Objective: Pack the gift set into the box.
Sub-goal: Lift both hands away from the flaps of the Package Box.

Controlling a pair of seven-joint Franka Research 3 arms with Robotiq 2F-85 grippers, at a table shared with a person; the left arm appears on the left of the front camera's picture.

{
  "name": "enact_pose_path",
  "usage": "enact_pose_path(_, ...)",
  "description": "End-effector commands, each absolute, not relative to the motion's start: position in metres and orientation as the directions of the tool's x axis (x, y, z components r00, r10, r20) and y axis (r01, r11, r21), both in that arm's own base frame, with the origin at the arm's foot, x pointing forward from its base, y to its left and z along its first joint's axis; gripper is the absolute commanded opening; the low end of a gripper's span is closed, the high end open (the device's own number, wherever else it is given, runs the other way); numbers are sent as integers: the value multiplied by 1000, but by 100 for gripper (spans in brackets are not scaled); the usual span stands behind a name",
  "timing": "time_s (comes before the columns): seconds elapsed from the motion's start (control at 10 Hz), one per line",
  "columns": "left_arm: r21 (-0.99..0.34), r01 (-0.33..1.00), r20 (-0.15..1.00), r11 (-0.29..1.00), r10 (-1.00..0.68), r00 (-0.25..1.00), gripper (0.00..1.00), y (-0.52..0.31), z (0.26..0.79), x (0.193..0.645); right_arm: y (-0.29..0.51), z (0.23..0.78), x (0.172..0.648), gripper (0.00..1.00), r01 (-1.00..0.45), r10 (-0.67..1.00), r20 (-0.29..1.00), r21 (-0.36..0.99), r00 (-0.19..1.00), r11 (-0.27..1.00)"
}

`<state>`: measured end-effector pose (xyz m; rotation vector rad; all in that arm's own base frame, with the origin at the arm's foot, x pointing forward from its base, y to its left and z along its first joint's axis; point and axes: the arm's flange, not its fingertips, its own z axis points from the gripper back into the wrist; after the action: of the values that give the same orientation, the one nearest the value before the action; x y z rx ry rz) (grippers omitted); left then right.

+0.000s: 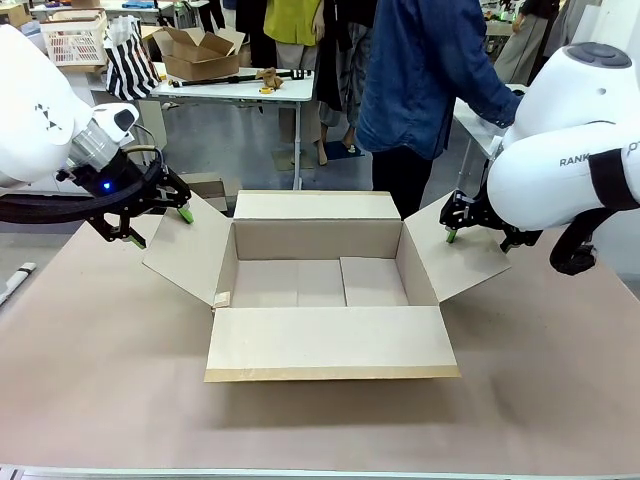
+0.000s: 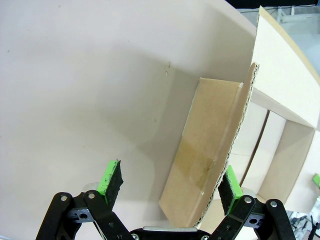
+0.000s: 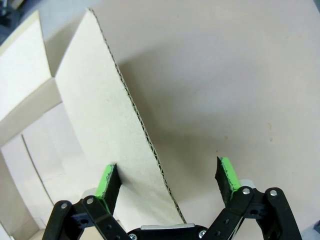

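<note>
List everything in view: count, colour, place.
box: one, brown cardboard, middle of the table, four flaps spread open.
table: one, grey-brown top, under the box.
striped bag: one, black and white, back left.
smaller carton: one, brown, open, on the far table.
basket: one, white, back left.
people: several, far side, one in a blue shirt right of middle.
left pincer: one, black with green pads, open, astride the box's left flap edge.
right pincer: one, same colours, open, astride the right flap edge.
</note>
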<state>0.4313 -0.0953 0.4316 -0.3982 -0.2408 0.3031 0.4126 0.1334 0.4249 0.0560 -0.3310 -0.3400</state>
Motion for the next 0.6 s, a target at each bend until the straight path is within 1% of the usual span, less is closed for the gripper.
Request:
enact_pose_path(0.0,-410,-239,174,880,333,927,100,-94,432,431,136,429,415,100,342,-355,315,98,880,935)
enact_pose_path(0.5,-410,-239,174,880,333,927,100,-94,432,431,136,429,415,100,342,-355,315,98,880,935)
